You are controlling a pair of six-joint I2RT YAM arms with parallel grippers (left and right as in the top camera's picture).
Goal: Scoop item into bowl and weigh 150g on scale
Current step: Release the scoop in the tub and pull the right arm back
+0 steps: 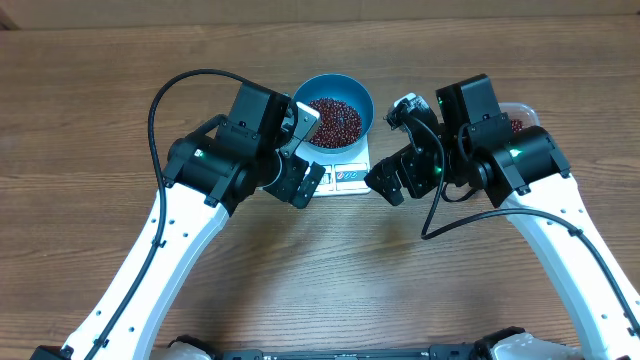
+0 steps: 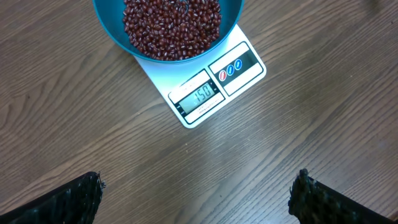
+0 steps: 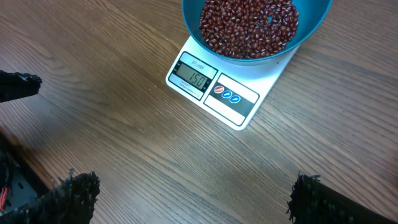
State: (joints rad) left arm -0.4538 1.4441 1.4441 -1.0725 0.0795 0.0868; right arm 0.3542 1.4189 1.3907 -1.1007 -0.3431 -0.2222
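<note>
Nearest in both wrist views are the dark, rough-surfaced tips of the fingers, and only these tips are seen, cut off by the lower edge. The left gripper (image 2: 198, 186) has its fingers far apart with nothing between them. The right gripper (image 3: 196, 185) is spread equally wide and also holds nothing.

Beyond the tips is bare table (image 2: 62, 124), a brown wood-grain surface. Further on stands the scale (image 2: 214, 84), which is flat, white and rectangular with rounded corners. Its grey display (image 2: 200, 94) reads 150, and beside it are small oval buttons (image 2: 230, 68), one red and two blue.

The far part of the scale is hidden under the bowl (image 2: 233, 28) that sits on it. The bowl is round, deep and smooth blue, with its far rim cut off in both wrist views. It holds the beans (image 2: 171, 25), which are small, oval and dark red-brown.

From overhead, scale and bowl lie between the two grippers, near both but touching neither. Behind the right arm a clear tub (image 1: 520, 110) is mostly hidden.
</note>
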